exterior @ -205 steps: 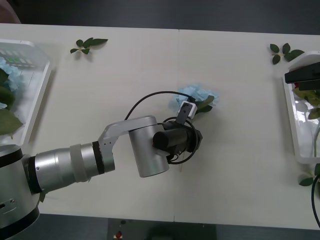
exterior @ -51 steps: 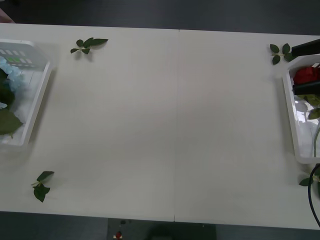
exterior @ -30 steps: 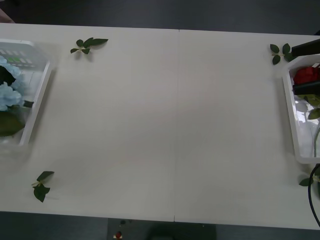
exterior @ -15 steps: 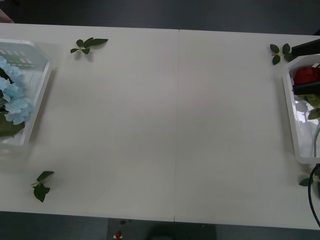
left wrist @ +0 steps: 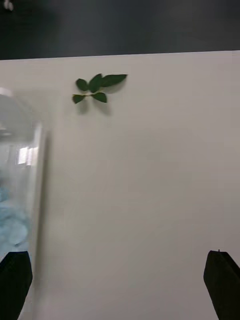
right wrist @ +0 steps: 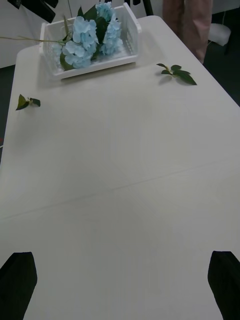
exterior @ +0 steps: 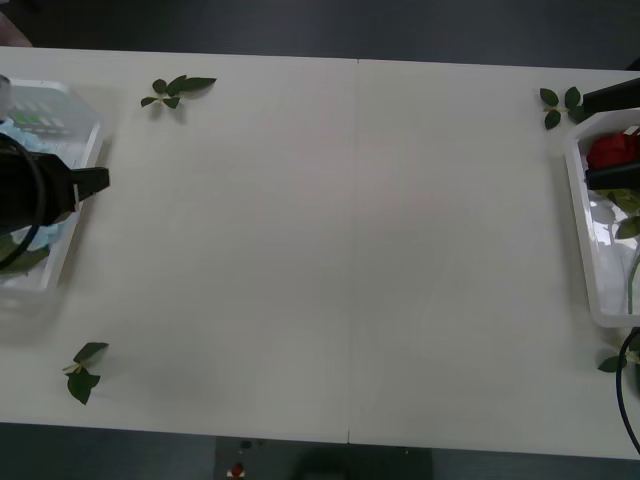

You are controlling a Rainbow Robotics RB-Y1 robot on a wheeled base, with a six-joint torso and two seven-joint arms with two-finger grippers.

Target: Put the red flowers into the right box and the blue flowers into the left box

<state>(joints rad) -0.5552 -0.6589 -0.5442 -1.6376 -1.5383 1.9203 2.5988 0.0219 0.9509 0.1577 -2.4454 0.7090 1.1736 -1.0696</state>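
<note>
Blue flowers (right wrist: 92,35) were seen heaped in the left box (right wrist: 100,64) at the surface's (exterior: 340,250) left end, pale heads among green leaves, one thin stem poking out over the rim. Red flowers (exterior: 612,150) were seen in the right box (exterior: 583,250) at the right edge, a red head at the far end beside green leaves. The left tool (left wrist: 120,280) was held above the surface just beside the left box, fingers apart and empty. The right tool (right wrist: 120,285) was held with fingers spread wide and empty, raised over the right box. Loose leaf sprigs (exterior: 178,90) were scattered near both boxes.
</note>
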